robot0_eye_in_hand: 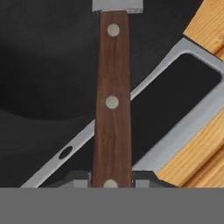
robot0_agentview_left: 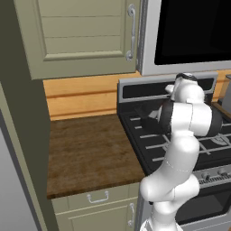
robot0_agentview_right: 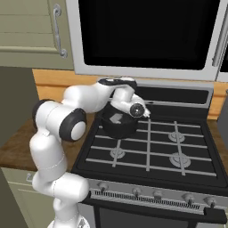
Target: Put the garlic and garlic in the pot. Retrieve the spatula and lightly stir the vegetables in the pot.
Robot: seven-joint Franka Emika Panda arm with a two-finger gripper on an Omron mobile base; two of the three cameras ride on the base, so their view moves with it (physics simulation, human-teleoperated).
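Checked everywhere, found no readable text, labels, brands or numbers. Stove (robot0_agentview_right: 151,142) back panel plain and dark, knobs (robot0_agentview_right: 158,194) along the front unmarked. Black window of the microwave (robot0_agentview_right: 147,33) blank. Cabinet door (robot0_agentview_left: 76,36) bare, bench (robot0_agentview_left: 90,153) just wood grain. Spatula (robot0_eye_in_hand: 111,100) handle in the hand view carrying 3 plain rivets, no stamp or logo.

Spatula (robot0_eye_in_hand: 111,100) handle — smooth brown wood (pale metal rivets); pot (robot0_agentview_right: 118,124) matt black.
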